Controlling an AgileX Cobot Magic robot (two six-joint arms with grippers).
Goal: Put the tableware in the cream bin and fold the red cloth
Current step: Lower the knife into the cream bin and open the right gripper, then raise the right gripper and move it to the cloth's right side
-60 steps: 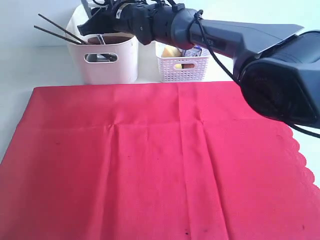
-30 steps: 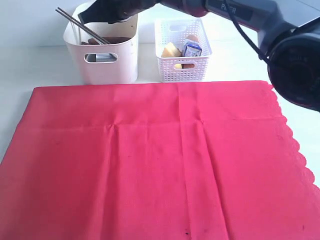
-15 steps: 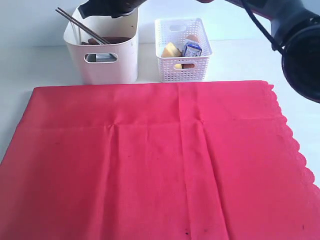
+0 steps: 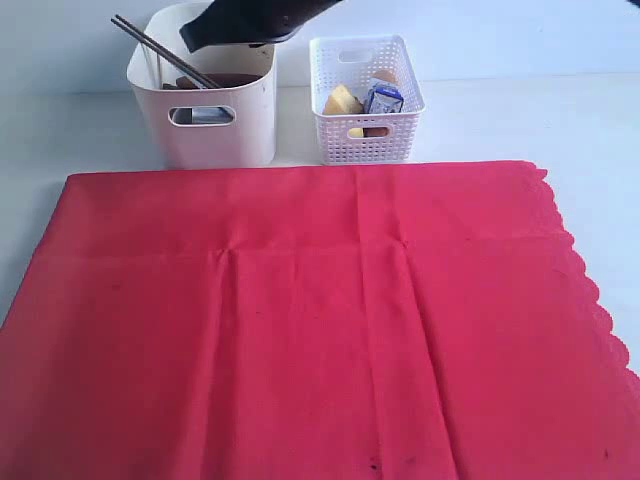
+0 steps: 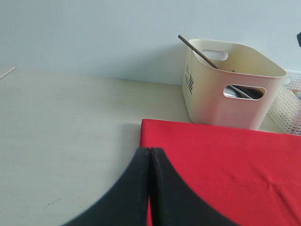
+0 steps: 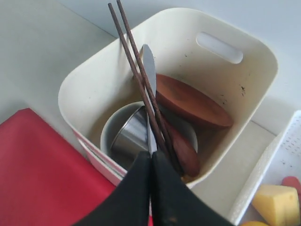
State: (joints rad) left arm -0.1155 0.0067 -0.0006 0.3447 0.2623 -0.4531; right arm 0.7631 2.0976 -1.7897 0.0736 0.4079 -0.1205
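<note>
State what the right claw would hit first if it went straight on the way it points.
Probably the knife and chopsticks leaning in the cream bin, right ahead of the right claw; depth is unclear.

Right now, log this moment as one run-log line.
cream bin: chopsticks, knife, cup, bowl, plate, spoon inside | red cloth: flat, unfolded | left jaws: shut | right jaws: shut above bin

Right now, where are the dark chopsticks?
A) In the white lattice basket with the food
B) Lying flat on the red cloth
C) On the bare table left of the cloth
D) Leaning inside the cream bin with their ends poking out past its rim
D: the right wrist view shows the chopsticks slanting down into the cream bin, with their upper ends crossing above its rim.
</note>
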